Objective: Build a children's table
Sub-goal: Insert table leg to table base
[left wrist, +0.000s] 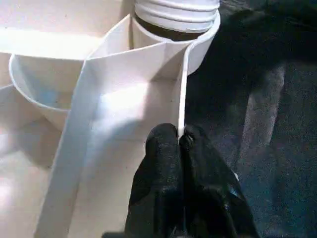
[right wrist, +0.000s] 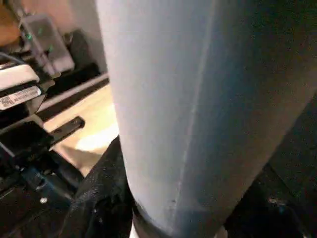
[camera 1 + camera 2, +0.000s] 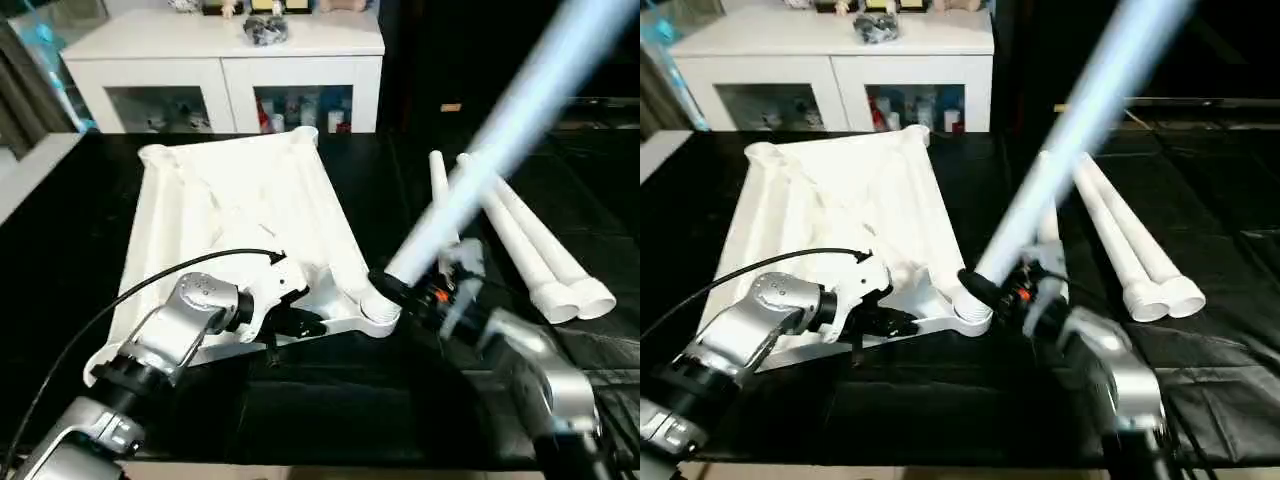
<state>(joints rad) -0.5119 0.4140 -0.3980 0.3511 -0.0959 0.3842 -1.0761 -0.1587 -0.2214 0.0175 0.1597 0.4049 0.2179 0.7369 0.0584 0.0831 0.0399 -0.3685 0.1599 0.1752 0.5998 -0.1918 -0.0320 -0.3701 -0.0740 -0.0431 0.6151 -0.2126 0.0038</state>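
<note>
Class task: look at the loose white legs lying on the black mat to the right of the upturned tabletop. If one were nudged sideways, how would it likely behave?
The loose legs are round tubes, so a nudged one would probably roll. They taper, so it would likely curve rather than roll straight. They look like hollow plastic, so probably light and stiff.

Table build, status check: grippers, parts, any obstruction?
Left gripper shut on tabletop rim. Right gripper holds leg, its end at near corner socket. Spare legs lie beside, not obstructing.
</note>
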